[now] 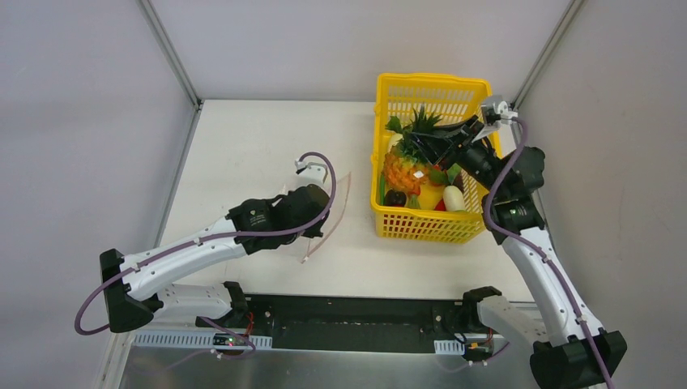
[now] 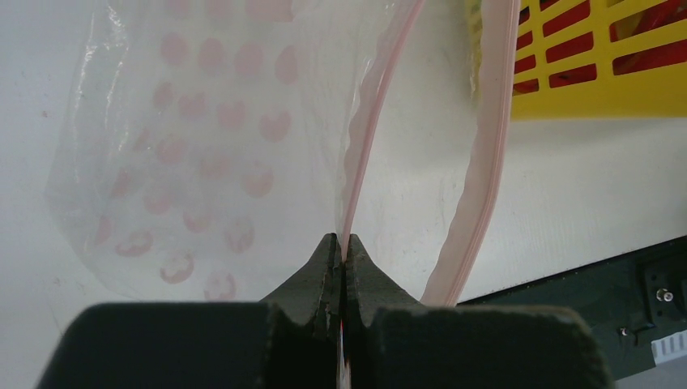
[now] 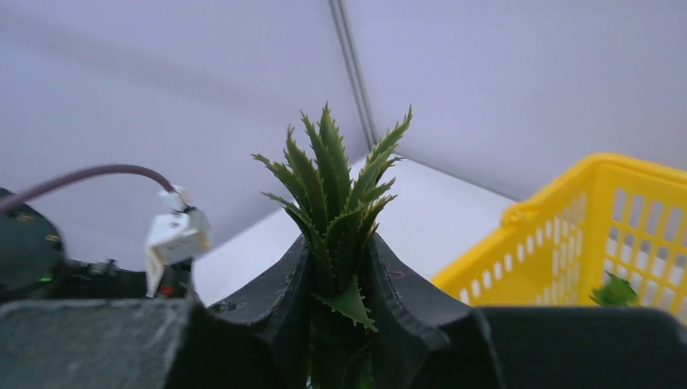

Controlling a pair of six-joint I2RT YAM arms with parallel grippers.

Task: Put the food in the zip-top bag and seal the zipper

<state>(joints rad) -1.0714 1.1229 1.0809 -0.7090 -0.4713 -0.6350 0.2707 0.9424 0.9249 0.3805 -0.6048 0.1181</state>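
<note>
Left gripper (image 2: 341,247): jaws together, clamped on one lip of the zipper (image 2: 361,154).
The strip's long axis runs from the jaws towards the far side of the table (image 1: 259,146). The other lip bows out on the basket side, so the mouth gapes.
Zip-top bag (image 2: 202,146) hangs to the gripper's left, dotted panel crinkled. Bare tabletop shows between it and the yellow basket (image 1: 429,85).

Right gripper (image 3: 339,279): closed around the leafy crown of the pineapple (image 1: 399,172), one finger on each side.
In the overhead view it is over the basket. The fruit's long axis is tilted, body towards the near-left and crown towards the far-right.
Other food (image 1: 454,197) lies against the basket's near wall.
The basket sits close to the right enclosure wall (image 1: 616,121).
</note>
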